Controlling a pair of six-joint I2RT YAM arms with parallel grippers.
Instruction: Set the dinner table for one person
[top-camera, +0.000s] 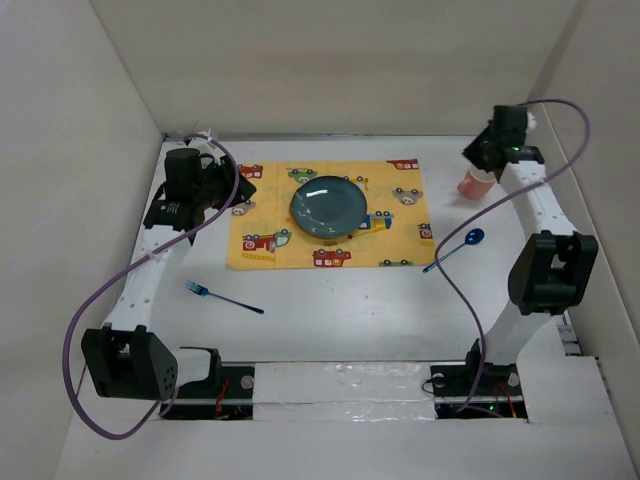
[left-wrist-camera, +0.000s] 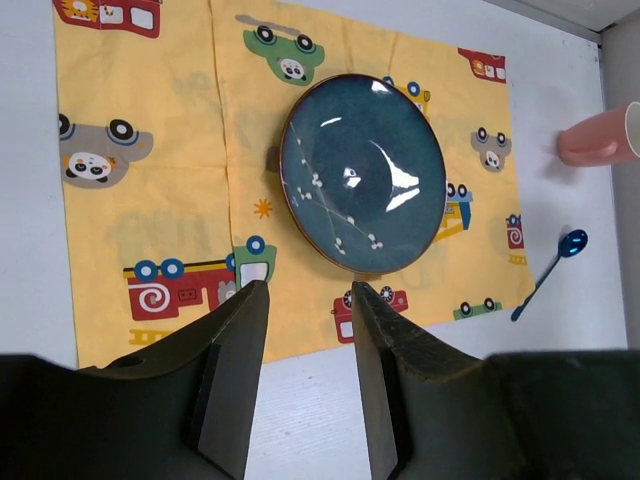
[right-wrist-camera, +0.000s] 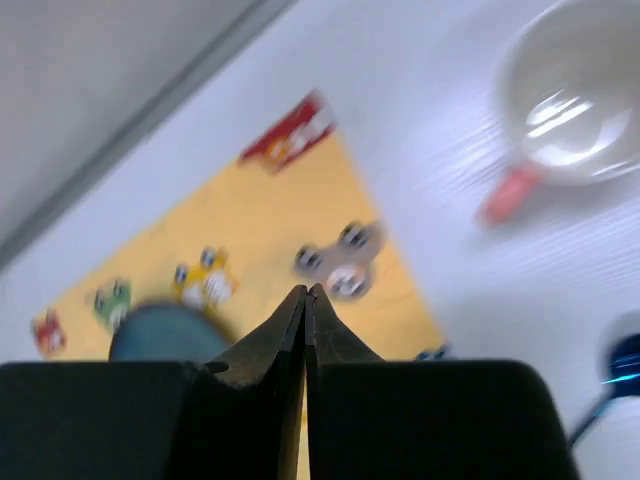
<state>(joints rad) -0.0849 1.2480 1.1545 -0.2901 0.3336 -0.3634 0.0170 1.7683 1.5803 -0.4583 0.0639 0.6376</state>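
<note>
The white dinner table (top-camera: 350, 320) carries a yellow car-print placemat (top-camera: 270, 215) with a dark blue plate (top-camera: 330, 207) on its middle. A blue spoon (top-camera: 458, 248) lies right of the mat and a blue fork (top-camera: 222, 296) lies at the front left. A pink cup (top-camera: 476, 184) is at the back right. My left gripper (top-camera: 243, 190) hovers over the mat's left edge, open and empty. The left wrist view shows its fingertips apart (left-wrist-camera: 305, 290) short of the plate (left-wrist-camera: 362, 172). My right gripper (top-camera: 478, 160) is above the cup, shut and empty (right-wrist-camera: 306, 290), and the cup's white inside (right-wrist-camera: 570, 100) shows blurred.
White walls enclose the table on the left, back and right. A purple cable loops from each arm. The left wrist view also shows the cup (left-wrist-camera: 598, 142) and the spoon (left-wrist-camera: 548, 272) beyond the placemat (left-wrist-camera: 150, 200).
</note>
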